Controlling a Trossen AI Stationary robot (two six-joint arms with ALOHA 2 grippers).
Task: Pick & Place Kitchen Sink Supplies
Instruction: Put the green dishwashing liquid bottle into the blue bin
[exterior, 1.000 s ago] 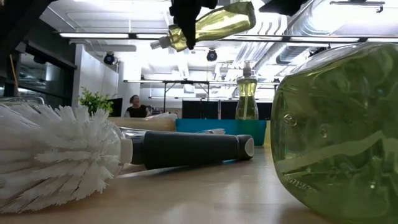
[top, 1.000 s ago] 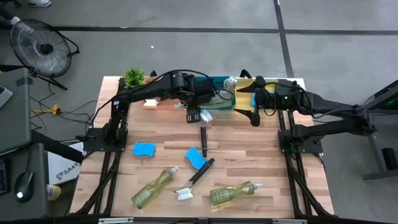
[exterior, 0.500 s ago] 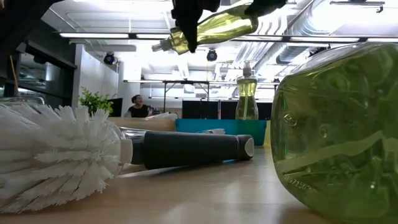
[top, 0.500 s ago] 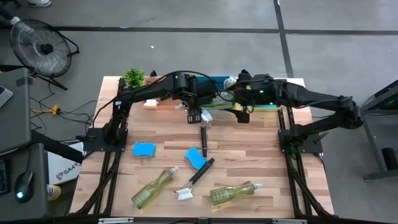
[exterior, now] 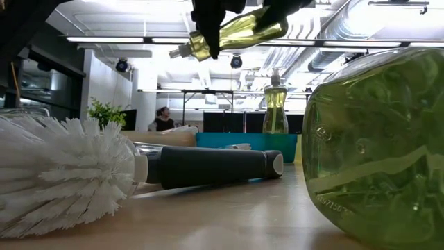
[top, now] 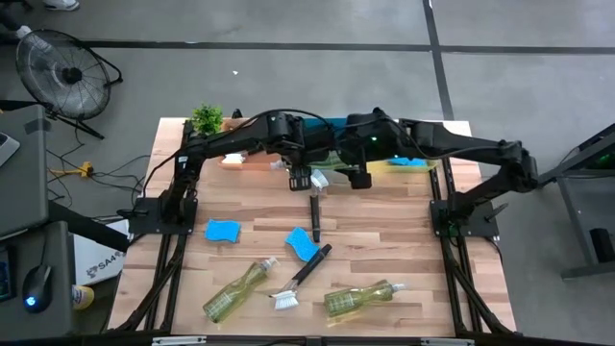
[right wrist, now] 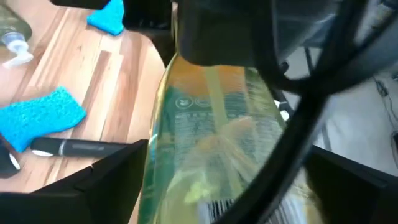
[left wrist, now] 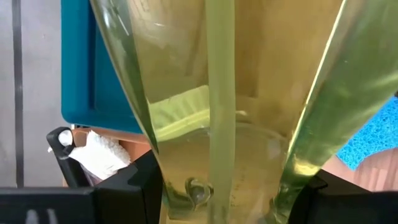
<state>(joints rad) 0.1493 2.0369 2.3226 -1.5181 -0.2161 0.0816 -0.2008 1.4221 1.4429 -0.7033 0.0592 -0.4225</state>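
left jaws grip bottle (left wrist: 249, 93) | low view: held aloft, tilted

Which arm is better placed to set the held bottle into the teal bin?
Left. The left gripper grips the clear bottle of yellow-green liquid beside the teal bin; the right gripper is only closing in.

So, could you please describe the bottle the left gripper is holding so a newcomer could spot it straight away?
Start at the teal bin at the wooden table's far edge. Just in front of it the left gripper holds a clear bottle of yellow-green liquid off the table. The two other loose bottles lie flat near the front edge; only this one is airborne.
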